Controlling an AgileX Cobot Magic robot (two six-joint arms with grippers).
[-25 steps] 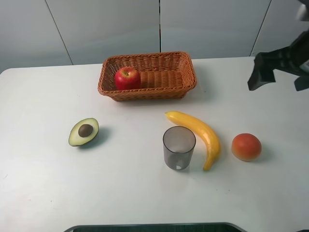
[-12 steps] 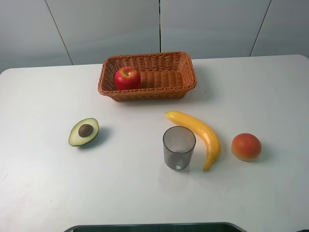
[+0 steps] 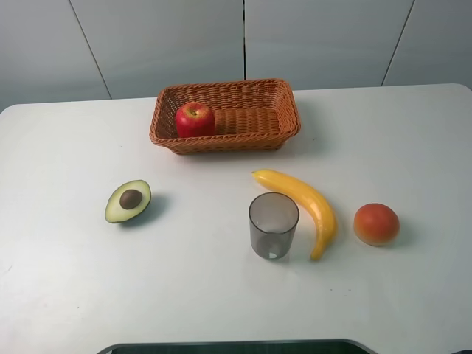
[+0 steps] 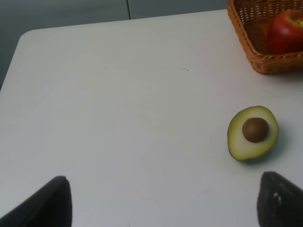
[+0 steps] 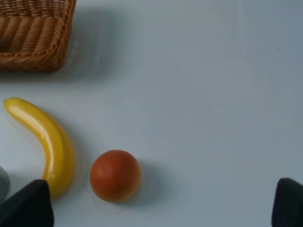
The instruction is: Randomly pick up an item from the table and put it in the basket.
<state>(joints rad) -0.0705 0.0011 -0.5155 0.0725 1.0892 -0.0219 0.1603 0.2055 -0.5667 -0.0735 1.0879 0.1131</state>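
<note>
apple (image 3: pixel 195 119) in basket (image 3: pixel 284 99) at its left end, left gripper (image 4: pixel 161 201) jaws wide apart over table (image 3: pixel 66 155), holding nothing, right gripper (image 5: pixel 163 205) likewise

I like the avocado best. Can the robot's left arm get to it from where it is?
Probably yes. The avocado lies alone on bare table, and the open left gripper has nothing in front of it.

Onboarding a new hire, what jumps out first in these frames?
The red apple sits in the left end of the wicker basket at the table's far side. Nearer lie a halved avocado at left and a yellow banana curving beside a grey cup.
</note>
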